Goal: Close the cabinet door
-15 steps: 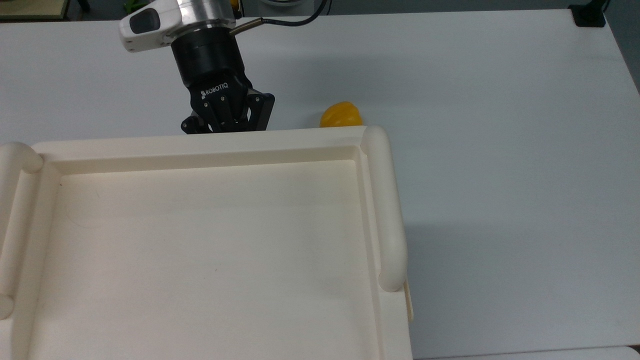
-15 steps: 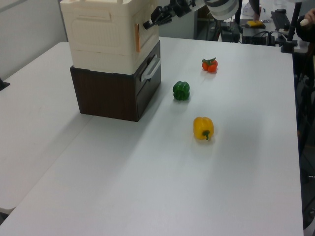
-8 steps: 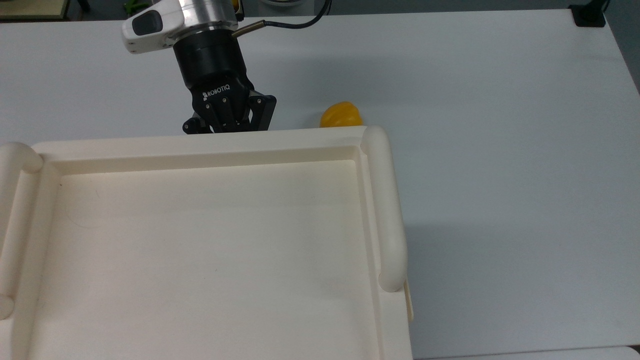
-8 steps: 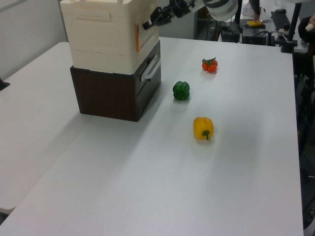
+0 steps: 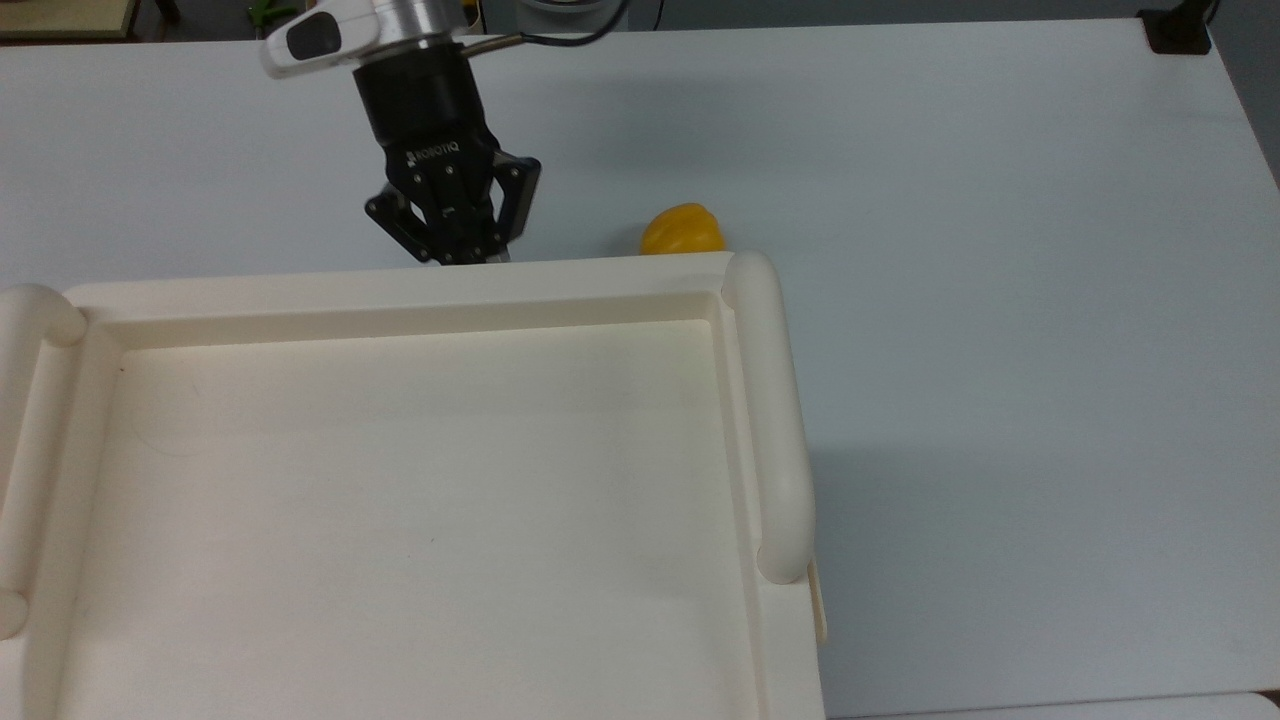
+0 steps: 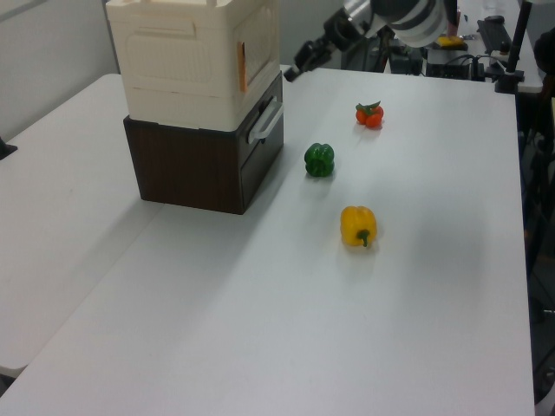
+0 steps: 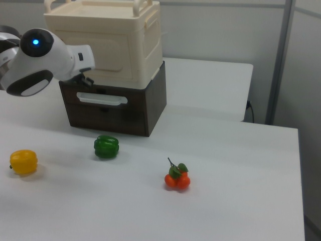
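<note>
Cabinet (image 6: pixel 195 61) door (image 7: pixel 113 50) flush; hand (image 5: pixel 452 235) near, fingers apart.

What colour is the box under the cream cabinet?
Dark brown box, clearest in the right view.

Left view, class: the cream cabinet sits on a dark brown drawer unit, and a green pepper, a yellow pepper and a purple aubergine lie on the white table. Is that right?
Not quite. There is no aubergine: the third item is a cluster of red tomatoes, as the left view shows. The cabinet does sit on the dark brown drawer unit, with the green pepper and yellow pepper on the white table.
</note>
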Tool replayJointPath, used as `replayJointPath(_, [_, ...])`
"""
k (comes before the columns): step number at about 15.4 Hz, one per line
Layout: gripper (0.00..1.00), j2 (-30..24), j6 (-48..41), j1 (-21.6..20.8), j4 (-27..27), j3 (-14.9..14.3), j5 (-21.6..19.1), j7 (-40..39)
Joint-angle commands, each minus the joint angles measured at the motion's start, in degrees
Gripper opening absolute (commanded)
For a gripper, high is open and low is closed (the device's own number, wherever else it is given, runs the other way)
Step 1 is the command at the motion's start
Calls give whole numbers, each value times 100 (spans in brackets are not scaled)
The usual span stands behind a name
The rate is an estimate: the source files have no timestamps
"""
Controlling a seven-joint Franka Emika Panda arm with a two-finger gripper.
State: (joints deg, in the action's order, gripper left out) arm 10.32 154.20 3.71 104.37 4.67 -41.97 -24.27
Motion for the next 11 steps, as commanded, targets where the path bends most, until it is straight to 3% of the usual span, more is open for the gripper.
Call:
replayJointPath(1, [36,-610,-1808,147,322,-675,898,-69])
replayJointPath(3, [43,-671,-3056,147,58,-1054,1356,-52])
replayJointPath(5, [62,-864,-4121,112,-13,-1405,1699,-8])
replayJointPath(7, [100,-1136,-5096,60,-100,-1670,2155,88])
replayJointPath(11, [100,-1208,-6962,-19,-1303,-1654,2895,1095])
